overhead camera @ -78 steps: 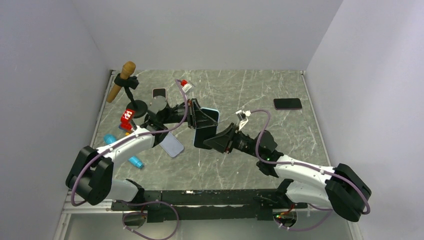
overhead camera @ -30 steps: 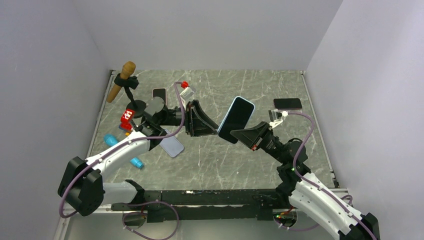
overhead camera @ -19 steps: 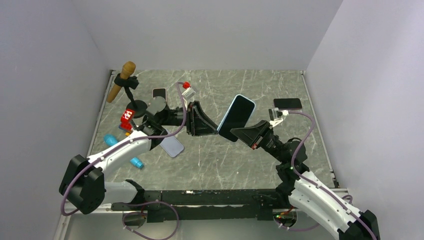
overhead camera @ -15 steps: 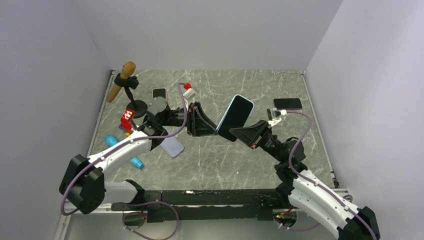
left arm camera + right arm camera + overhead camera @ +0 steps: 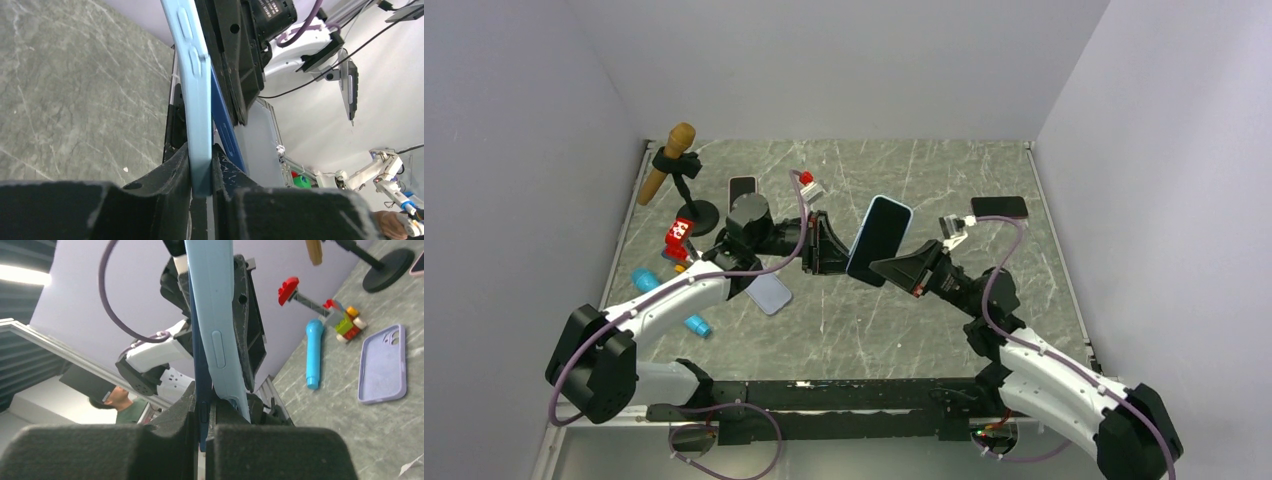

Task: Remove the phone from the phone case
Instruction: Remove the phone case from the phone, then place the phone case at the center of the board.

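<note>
Phone (image 5: 200, 365) + case (image 5: 196, 100) are hanging mid-air, centre of top view, above table (image 5: 924, 180). L end effector (image 5: 201, 175) is pinching the light-blue case edge. R end effector (image 5: 204, 410) is clamping the dark-blue phone edge, jaws fully shut. Seam is gaping in both wrist views. Judgement: should be pulling arms apart slowly, peeling case off corner-first, and watching L pinch for slip, since it's looking shallow.

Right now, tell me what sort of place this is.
Probably a robotics lab test cell: a marble-look table boxed in by plain white walls, with scattered props such as a spare phone and toy bricks.
</note>
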Available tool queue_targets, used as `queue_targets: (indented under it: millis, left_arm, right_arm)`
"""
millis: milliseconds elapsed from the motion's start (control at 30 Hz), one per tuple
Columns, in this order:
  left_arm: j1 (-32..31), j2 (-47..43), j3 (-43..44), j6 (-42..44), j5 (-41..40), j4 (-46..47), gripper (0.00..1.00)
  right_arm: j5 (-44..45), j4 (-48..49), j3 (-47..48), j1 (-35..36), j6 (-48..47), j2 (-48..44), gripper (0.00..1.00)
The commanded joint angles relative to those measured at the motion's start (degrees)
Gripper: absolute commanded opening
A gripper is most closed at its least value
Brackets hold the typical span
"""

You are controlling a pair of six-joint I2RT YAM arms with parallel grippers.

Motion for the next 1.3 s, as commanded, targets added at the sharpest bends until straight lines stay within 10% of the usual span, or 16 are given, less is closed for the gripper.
queue_targets:
  millis: [0, 133, 600, 967, 1267]
  left_arm:
    - [0.16, 0.09, 2.70, 4.19, -2.10, -2.50, 0.21]
    - [2.84, -1.03, 2.43, 5.95, -6.97, -7.71, 0.00]
    - [10.74, -8.44, -1.02, 8.24, -35.34, -24.89, 0.00]
    - [10.83, -9.01, -0.43, -8.23, -64.29, -44.75, 0.00]
    - [10.19, -1.24, -8.04, -24.61, -63.18, -31.79, 0.00]
  right_arm:
    - [-4.46, 6.42, 1.81, 2.75, -0.92, 4.36, 0.00]
    - [-3.78, 7.29, 1.02, 5.94, -1.85, 9.19, 0.00]
    - [4.46, 39.12, -12.19, 17.83, 5.11, 31.29, 0.00]
    - [20.14, -23.11, -5.74, 17.44, -9.79, -1.67, 0.00]
    - [25.04, -39.66, -3.53, 17.35, -11.41, -19.88, 0.00]
